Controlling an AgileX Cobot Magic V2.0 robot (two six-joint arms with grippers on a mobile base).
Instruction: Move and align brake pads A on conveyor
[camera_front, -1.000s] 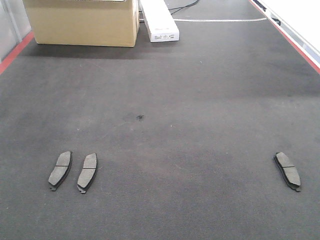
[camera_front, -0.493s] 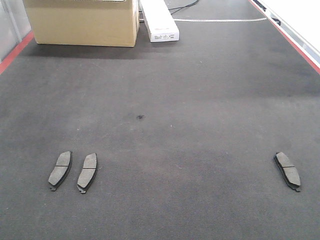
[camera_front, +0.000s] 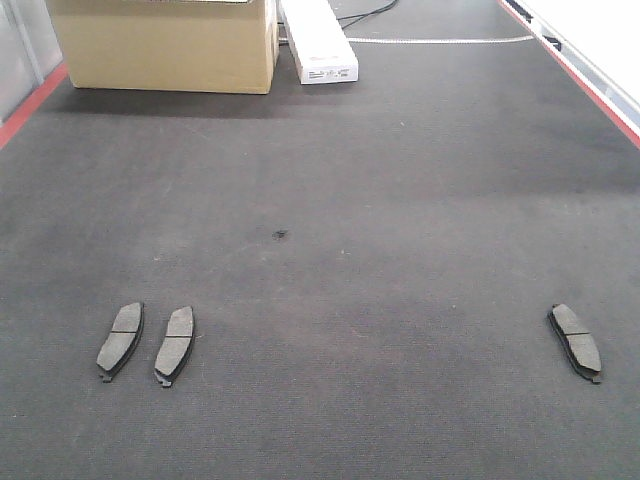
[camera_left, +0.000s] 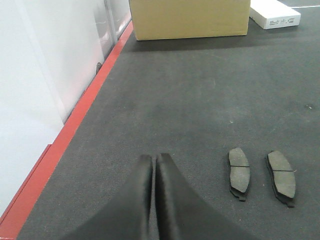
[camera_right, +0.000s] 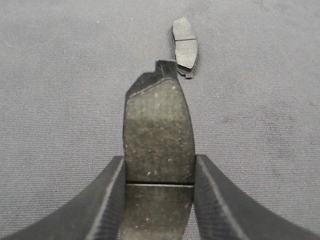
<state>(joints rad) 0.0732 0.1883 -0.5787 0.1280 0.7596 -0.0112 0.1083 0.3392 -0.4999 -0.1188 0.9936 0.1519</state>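
Note:
Three brake pads A lie on the charcoal conveyor: two side by side at the near left and one at the near right. No gripper shows in the front view. In the left wrist view my left gripper is shut and holds nothing; the same pair of pads lies to its right. My right gripper is shut on a fourth pad, clamped across its middle groove. That pad hangs over the belt, just short of the lone right pad.
A cardboard box and a white carton stand at the belt's far end. Red strips run along the left edge and the right edge. A white wall borders the left strip.

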